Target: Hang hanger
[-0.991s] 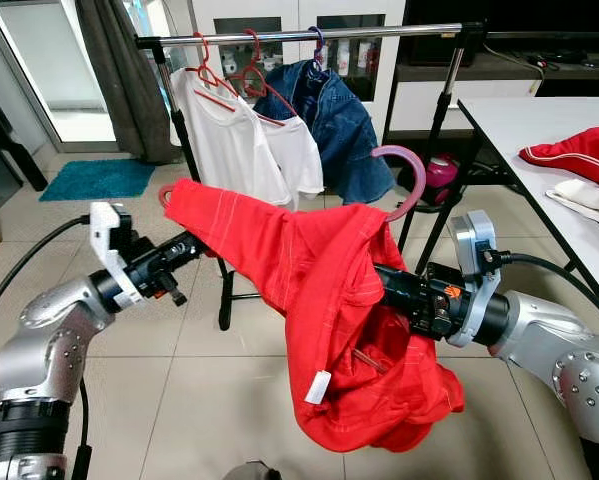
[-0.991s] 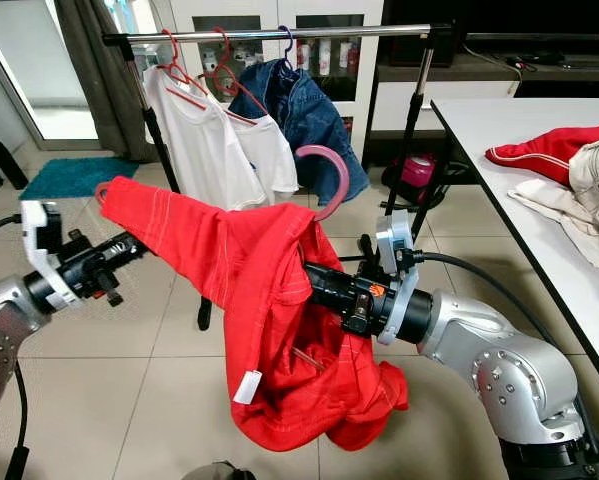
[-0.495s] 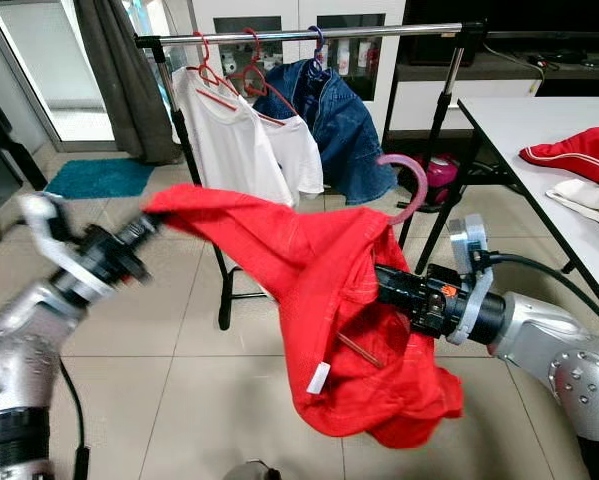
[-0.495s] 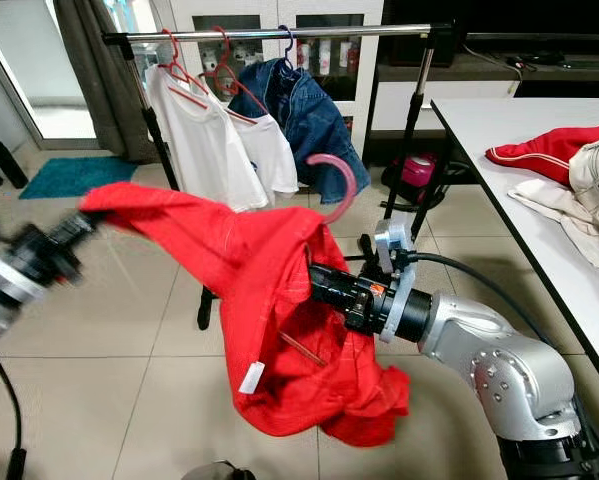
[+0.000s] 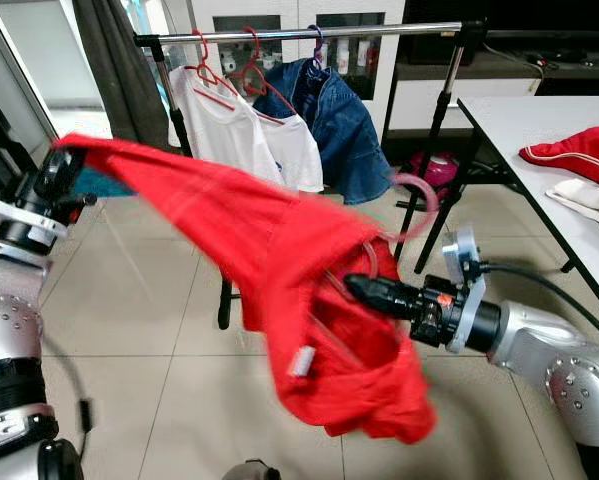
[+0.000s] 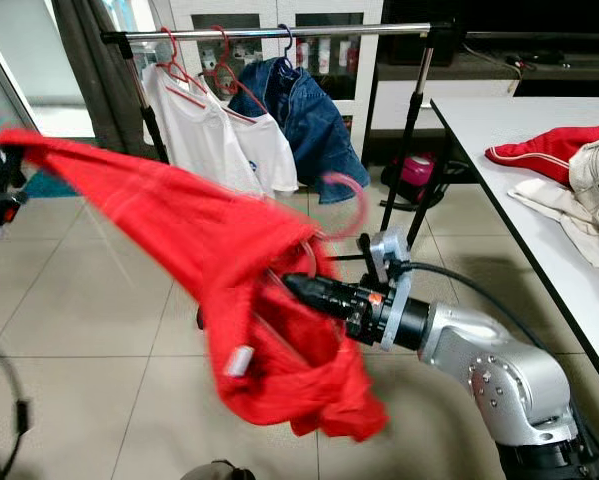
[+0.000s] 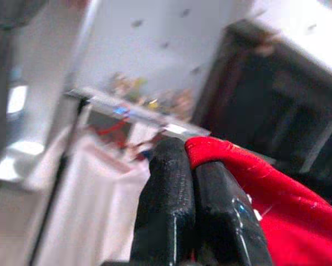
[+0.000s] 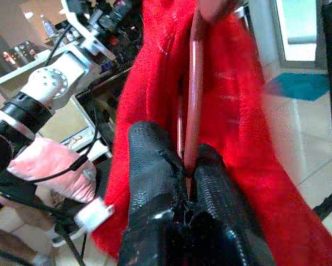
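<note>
A red shirt (image 5: 249, 230) is stretched between my two grippers in front of the clothes rail (image 5: 309, 34). My left gripper (image 5: 64, 158) is raised at the far left, shut on the shirt's edge; the left wrist view shows its fingers (image 7: 171, 183) pinching red cloth (image 7: 254, 177). My right gripper (image 5: 359, 287) reaches into the shirt from the right, shut on the thin bar of a pink hanger (image 8: 194, 83). The hanger's hook (image 5: 419, 195) sticks up, blurred, above the shirt. The lower shirt hangs bunched below the right gripper.
Two white shirts (image 5: 229, 130) on red hangers and a denim jacket (image 5: 334, 125) hang at the rail's left half. The rail's right half is bare. A white table (image 5: 539, 130) with red and white clothes stands to the right. Tiled floor lies below.
My left gripper has swung up and to the left with the shirt's edge, pulling the cloth taut. The right gripper with the hanger has dropped a little; the shirt is swinging.
</note>
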Controlling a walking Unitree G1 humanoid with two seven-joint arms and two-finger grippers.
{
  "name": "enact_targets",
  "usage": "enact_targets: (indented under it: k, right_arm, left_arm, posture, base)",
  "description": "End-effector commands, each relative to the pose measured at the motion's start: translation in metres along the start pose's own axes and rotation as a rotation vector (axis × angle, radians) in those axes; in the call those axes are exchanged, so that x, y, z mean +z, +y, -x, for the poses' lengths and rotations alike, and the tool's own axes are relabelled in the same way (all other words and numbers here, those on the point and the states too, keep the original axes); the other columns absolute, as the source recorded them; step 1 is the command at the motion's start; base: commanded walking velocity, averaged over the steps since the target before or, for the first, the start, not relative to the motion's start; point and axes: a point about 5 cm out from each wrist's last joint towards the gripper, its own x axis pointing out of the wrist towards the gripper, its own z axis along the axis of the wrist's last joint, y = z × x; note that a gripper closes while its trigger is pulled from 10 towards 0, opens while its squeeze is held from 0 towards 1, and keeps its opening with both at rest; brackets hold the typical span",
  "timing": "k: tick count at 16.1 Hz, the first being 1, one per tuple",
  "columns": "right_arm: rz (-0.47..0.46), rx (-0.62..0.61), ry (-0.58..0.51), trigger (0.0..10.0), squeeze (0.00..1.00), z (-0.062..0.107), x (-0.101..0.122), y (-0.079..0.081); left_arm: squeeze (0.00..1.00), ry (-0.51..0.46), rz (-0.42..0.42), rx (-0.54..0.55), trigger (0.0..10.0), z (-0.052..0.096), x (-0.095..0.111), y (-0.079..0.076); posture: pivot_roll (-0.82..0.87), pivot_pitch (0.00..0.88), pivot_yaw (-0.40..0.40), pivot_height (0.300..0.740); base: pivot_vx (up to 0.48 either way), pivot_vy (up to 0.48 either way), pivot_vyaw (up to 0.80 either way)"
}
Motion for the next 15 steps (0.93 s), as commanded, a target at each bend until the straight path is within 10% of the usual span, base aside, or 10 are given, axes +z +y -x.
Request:
enact_targets:
  k: [1, 9, 10, 11, 12, 15]
  right_arm:
    - [0.019, 0.024, 0.006, 10.0, 0.0, 0.0, 0.002, 0.005]
    - [0.021, 0.016, 0.005, 10.0, 0.0, 0.002, 0.001, 0.006]
    - [0.027, 0.002, 0.0, 10.0, 0.0, 0.001, 0.001, 0.004]
    - [0.04, -0.03, -0.013, 10.0, 0.0, -0.001, 0.004, 0.001]
    - [0.053, -0.054, -0.031, 10.0, 0.0, -0.002, 0.007, 0.0]
    - [0.069, -0.118, -0.072, 10.0, 0.0, -0.008, 0.016, -0.002]
  left_arm:
    - [0.0, -0.007, -0.067, 0.117, 0.0, -0.004, 0.008, 0.01]
    - [0.0, 0.114, -0.258, 0.499, 0.0, 0.003, -0.004, 0.049]
    - [0.0, 0.181, -0.281, 0.439, 1.0, 0.001, -0.013, 0.044]
    - [0.0, 0.237, -0.225, 0.277, 10.0, -0.003, -0.026, 0.03]
    - [1.0, 0.287, -0.258, 0.179, 10.0, -0.002, -0.035, 0.02]
    - [1.0, 0.405, -0.304, 0.188, 10.0, 0.013, -0.055, 0.021]
  posture:
    - [-0.1, 0.0, 0.087, 0.719]
    - [-0.11, 0.0, 0.097, 0.719]
    - [-0.11, 0.0, 0.098, 0.719]
    - [-0.11, 0.0, 0.099, 0.719]
    - [-0.11, 0.0, 0.098, 0.719]
    - [-0.11, 0.0, 0.096, 0.719]
  base:
    - [0.0, 0.0, 0.0]
    - [0.0, 0.0, 0.0]
    - [0.0, 0.0, 0.0]
    - [0.0, 0.0, 0.0]
    - [0.0, 0.0, 0.0]
    - [0.0, 0.0, 0.0]
